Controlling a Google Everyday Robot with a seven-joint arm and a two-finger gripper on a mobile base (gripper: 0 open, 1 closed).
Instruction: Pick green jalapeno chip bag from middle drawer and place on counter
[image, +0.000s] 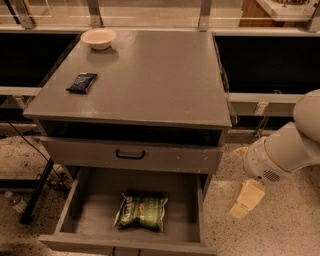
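The green jalapeno chip bag (141, 212) lies flat on the floor of the pulled-out middle drawer (95, 200), a little left of its centre, near the front wall. Above it, the grey counter (155, 80) tops the cabinet. My gripper (246, 200) hangs off the white arm to the right of the drawer, outside its right wall and above the speckled floor, pointing down. It holds nothing that I can see, and it is well apart from the bag.
On the counter, a small dark navy packet (82, 82) lies near the left edge and a white bowl (98, 38) sits at the back left. A shut drawer front with a black loop handle (130, 155) is above the open drawer. A black stand leg (35, 192) slants at the left.
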